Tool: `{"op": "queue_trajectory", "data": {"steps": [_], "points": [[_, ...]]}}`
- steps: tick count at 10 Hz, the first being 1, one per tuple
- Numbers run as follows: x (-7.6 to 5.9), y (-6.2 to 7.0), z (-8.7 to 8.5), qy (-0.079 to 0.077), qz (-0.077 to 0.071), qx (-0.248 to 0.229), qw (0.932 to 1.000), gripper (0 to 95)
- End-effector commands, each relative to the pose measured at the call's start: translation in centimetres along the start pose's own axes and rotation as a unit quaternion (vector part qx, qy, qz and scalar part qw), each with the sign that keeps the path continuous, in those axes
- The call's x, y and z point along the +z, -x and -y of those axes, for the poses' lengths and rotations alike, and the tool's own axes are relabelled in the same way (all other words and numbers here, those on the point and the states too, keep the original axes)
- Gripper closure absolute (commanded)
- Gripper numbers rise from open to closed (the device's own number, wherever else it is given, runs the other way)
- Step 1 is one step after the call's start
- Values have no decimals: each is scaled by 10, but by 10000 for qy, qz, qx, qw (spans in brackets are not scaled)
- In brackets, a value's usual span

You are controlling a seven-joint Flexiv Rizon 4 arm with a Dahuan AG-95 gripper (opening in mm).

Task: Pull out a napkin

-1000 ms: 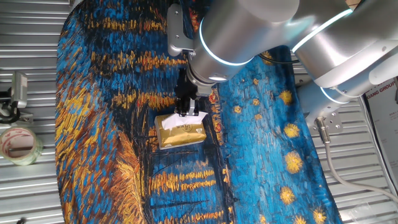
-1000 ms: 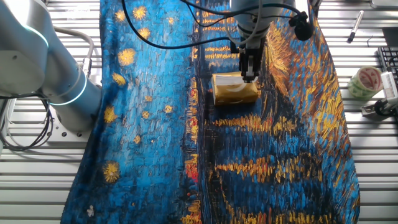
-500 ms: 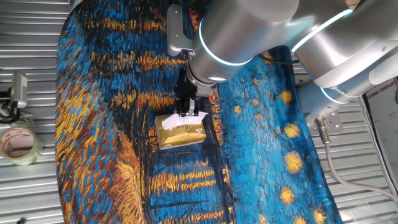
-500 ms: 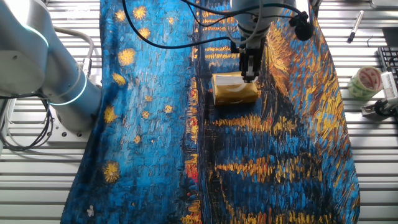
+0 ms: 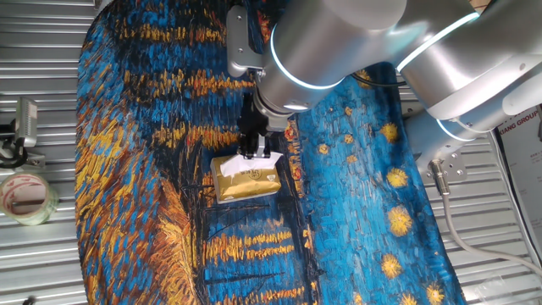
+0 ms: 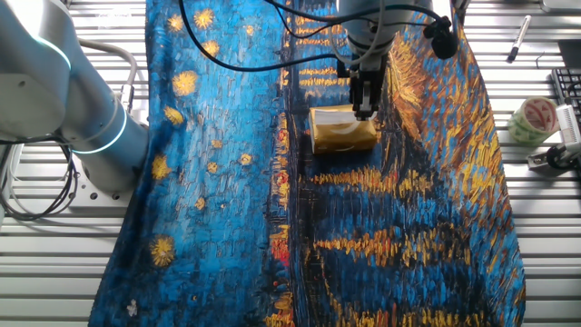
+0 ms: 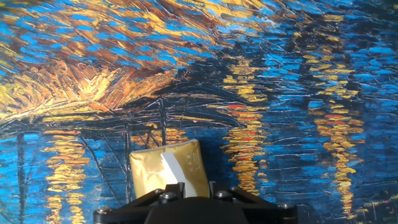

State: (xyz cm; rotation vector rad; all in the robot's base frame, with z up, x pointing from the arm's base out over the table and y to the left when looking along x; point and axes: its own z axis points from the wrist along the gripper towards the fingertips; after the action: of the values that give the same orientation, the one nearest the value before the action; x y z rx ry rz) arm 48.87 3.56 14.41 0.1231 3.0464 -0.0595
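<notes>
The gold-yellow tissue pack lies flat on the painted blue-and-orange cloth, near the middle of the table. A white napkin sticks out of the pack's top at its far edge. My gripper points straight down onto that spot, its fingers close together and above the white sheet. In the other fixed view the gripper stands over the far edge of the pack. The hand view shows the pack just below me, with a strip of napkin lying on it below the fingers of my gripper.
A roll of tape and a metal clamp lie off the cloth on the slatted table, at the left. The other fixed view shows the tape roll, a pen and the arm's base beside the cloth.
</notes>
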Motion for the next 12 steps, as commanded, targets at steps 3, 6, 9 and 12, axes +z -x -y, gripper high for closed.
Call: {"op": "queue_trajectory", "data": {"steps": [3, 6, 9, 12], "points": [[0, 1, 0, 32, 2, -32, 10000, 760], [0, 0, 0, 43, -16, 2, 10000, 760], [0, 0, 0, 84, -24, 12, 10000, 760], [0, 0, 0, 135, -12, -33, 9999, 760]]}}
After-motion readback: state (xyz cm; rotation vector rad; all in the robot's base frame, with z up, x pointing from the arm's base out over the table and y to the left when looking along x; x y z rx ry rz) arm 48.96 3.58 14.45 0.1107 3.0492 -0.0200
